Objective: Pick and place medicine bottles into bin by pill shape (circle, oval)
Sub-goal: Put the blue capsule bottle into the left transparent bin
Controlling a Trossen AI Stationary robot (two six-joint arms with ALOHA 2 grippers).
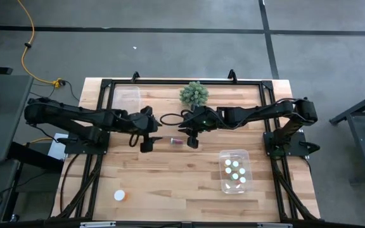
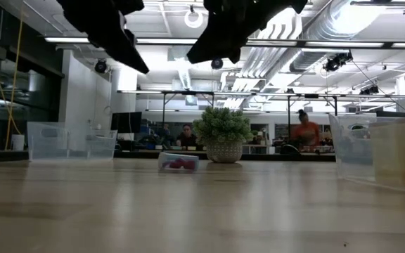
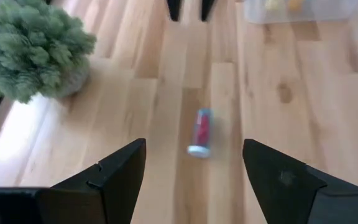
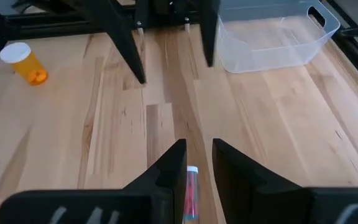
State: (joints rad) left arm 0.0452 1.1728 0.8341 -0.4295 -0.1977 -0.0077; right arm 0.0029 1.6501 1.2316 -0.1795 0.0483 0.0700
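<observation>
Orange bottle (image 1: 120,196): upright, at 7 o'clock on the table (image 1: 170,183), well apart from the arms
Left gripper (image 1: 146,145): fingers spread wide, holding nothing, at 9 o'clock of the lying bottle
Lying bottle (image 1: 177,141): on its side at table centre, between both grippers
Right gripper (image 1: 192,142): fingers narrowly apart, empty, just at 3 o'clock of it
Filled bin (image 1: 235,185): at 4 o'clock, white caps inside
</observation>
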